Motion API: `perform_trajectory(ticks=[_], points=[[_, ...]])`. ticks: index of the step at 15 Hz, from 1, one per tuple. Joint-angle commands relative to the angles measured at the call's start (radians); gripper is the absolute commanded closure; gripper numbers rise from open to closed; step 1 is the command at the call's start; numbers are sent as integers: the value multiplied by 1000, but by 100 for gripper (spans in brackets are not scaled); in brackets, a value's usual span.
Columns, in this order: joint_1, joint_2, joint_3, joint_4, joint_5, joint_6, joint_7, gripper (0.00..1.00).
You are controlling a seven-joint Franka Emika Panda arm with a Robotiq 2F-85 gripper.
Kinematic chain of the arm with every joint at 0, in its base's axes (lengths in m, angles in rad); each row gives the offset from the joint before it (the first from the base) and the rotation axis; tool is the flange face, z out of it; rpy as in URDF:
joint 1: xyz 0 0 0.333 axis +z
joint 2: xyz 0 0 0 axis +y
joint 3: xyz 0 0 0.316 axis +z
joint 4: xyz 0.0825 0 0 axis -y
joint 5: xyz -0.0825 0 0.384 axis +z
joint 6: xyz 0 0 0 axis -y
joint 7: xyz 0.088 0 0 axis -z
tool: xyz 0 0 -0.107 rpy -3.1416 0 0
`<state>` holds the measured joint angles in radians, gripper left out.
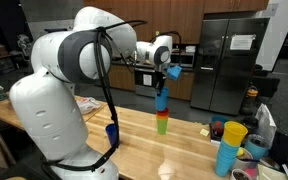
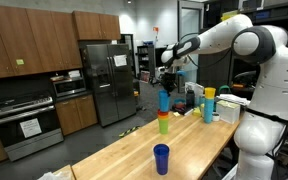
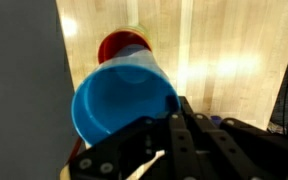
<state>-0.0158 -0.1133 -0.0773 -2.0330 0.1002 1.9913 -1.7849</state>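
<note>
Where the jaws are seen closest, in the wrist view, they are clenched on the near wall of a blue cup point(image 3: 124, 100), whose open mouth is turned up toward the camera. The cup is hung directly below the jaws, and its long axis is close to upright, though a slight tilt is suggested in the wrist view. Just beneath it a red cup point(image 3: 121, 45) is seen, topping a cup stack point(image 1: 162, 122) of red, orange and green that is stood upright on the desk point(image 1: 134, 145). In both exterior views the blue cup's base is shown at the top of the stack; whether it is touching cannot be told. The two axes are nearly lined up, and the stack is found straight down from the jaws. Open room is left around the stack on every side. A second blue cup point(image 2: 161, 158) is stood alone on the desk, well apart. Farther along, a yellow-topped pile of cups point(image 1: 229, 145) is placed near the desk's edge among clutter. Beyond, a steel refrigerator point(image 2: 106, 80) and wooden cabinets point(image 2: 24, 45) are set well clear of the arm.
</note>
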Motion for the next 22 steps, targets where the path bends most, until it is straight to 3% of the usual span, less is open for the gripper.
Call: perform_trajectory(ticks=[1, 6, 7, 12, 16, 22], points=[[3, 8, 2, 39, 11, -26, -5, 99], [-6, 27, -3, 57, 13, -37, -10, 99], [-11, 126, -15, 216, 49, -86, -29, 99], [-44, 254, -10, 441, 119, -178, -30, 99], [-71, 334, 8, 557, 118, -233, -28, 99], [-90, 366, 32, 618, 112, -277, -24, 99]])
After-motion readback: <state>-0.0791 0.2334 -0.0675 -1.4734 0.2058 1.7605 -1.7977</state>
